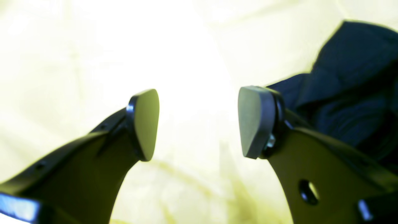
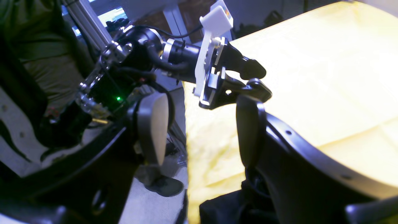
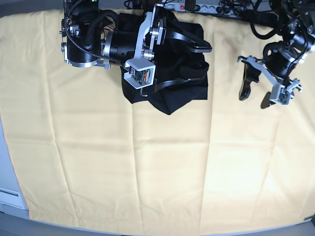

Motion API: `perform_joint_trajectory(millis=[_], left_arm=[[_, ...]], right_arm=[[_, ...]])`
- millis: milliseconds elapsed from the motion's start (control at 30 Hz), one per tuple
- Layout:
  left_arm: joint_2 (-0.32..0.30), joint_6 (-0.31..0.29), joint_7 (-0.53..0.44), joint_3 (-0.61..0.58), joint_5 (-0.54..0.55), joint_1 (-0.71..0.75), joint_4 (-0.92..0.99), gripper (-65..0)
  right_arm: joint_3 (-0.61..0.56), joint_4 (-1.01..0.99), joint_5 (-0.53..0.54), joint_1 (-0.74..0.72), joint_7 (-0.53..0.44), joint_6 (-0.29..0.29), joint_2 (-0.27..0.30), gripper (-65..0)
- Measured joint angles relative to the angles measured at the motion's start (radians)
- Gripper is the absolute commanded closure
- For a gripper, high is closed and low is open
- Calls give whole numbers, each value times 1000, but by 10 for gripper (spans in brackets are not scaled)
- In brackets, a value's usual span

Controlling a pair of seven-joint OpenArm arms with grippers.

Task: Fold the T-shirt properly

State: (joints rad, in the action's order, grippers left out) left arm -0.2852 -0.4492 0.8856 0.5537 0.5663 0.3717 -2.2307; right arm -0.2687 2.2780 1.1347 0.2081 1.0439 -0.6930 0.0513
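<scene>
Black soft cloth T-shirt [image 3: 182, 93] seen bunched in compact pile, far centre of yellow-clothed worktop [image 3: 147, 172]. Fold judged not yet done; folding still left. Right tool [image 3: 197, 61] spread wide above pile, nothing gripped. Left tool [image 3: 256, 96] agape, empty, right of pile.

A lab: aluminium frame [image 2: 88, 23], power strip [image 3: 194, 6], cables.

I see my right gripper [image 3: 199, 61] reaching sideways near the table's far edge, jaws spread wide, and my left gripper [image 3: 254, 98] likewise gaping, near the far right corner.
</scene>
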Motion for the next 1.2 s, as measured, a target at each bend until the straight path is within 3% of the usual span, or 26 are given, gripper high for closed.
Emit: perform_joint_trajectory(millis=[233,300,533,667,833,1000,1200], left_arm=[[-12,0,3,23,33,0,-1,-405],[-12,0,3,23,48,0,-1,-405],[-12,-6,3,23,63,0,-1,-405],[-12,-6,3,23,64,0,-1,-405],[-12,-7,4,23,92,0,-1,-405],[-12,-6,6,23,92,0,-1,-405],[-12,-6,8,23,92,0,-1,-405]], right_arm=[[2,1,-254,-26,25,0,-1,-371],[2,1,-272,-26,83,0,2,-371],[2,1,-282,-4,85,0,38,-346],[1,1,-417,27,94,0,84,-326],[1,1,-547,23,-26,-3,115,-326],[1,1,-630,15,-35,-4,115,-326],[1,-2,-637,17,-35,-4,140,-326]])
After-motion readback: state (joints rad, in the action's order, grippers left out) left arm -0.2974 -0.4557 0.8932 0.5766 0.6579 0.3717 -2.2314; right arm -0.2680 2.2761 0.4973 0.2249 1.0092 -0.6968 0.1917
